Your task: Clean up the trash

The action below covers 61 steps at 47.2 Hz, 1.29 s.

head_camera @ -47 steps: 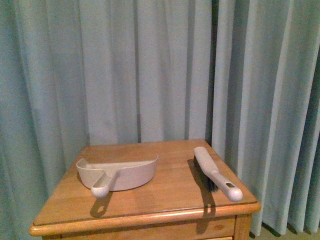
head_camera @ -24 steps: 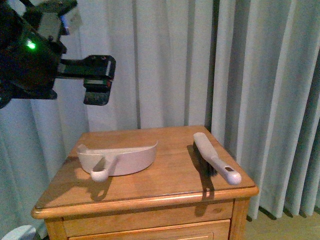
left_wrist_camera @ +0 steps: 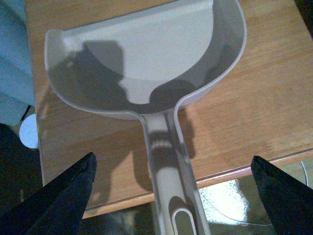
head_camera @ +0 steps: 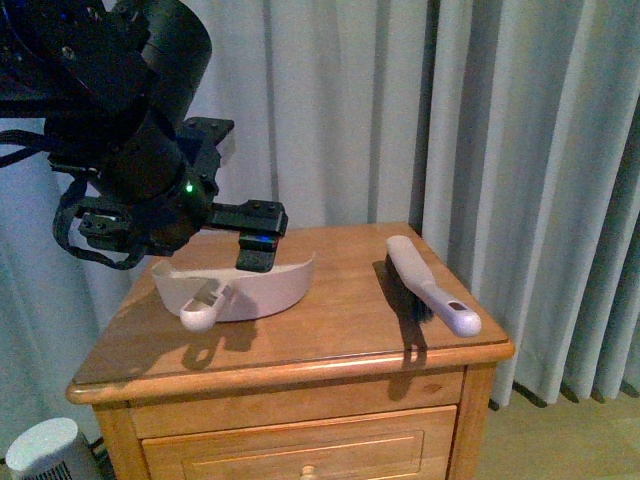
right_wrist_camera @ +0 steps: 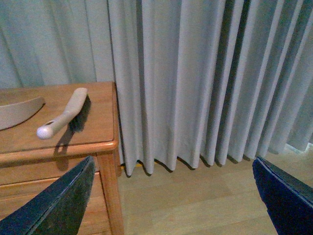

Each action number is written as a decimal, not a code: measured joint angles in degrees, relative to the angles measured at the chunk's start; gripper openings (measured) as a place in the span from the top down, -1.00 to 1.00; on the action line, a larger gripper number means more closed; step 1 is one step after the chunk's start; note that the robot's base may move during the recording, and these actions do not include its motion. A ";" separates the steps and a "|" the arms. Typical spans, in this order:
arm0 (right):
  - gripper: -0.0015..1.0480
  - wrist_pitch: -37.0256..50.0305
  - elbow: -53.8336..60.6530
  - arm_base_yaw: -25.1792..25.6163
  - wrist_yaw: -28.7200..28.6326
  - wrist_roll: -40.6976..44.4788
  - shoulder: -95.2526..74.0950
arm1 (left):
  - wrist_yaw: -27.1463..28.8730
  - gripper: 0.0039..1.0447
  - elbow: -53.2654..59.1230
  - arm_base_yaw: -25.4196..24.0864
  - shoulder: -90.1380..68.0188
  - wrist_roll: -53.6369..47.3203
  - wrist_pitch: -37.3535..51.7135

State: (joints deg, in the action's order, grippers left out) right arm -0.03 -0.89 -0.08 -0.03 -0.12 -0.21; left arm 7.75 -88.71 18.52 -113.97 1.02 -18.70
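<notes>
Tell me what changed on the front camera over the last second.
The left claw swung in from the upper left and came down. It now hangs open over the dustpan, holding nothing. The view itself shifted too, showing more of the table front. The dustpan and brush lie where they were.

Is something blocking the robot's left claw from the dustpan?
Nothing visible does. The open left gripper hangs right over the dustpan, with only air between them. No trash shows in any view.

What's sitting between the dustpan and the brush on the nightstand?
Nothing: only bare wooden tabletop separates dustpan and brush, per the front view.
</notes>
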 joint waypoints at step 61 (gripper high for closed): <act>-0.86 0.00 0.00 -0.02 0.00 0.00 0.00 | 2.78 -0.37 -0.52 -2.54 -9.14 -0.72 3.56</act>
State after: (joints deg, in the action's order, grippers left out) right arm -0.03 -0.89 -0.10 -0.03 -0.12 -0.21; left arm 10.52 -89.23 15.99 -123.11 0.30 -15.14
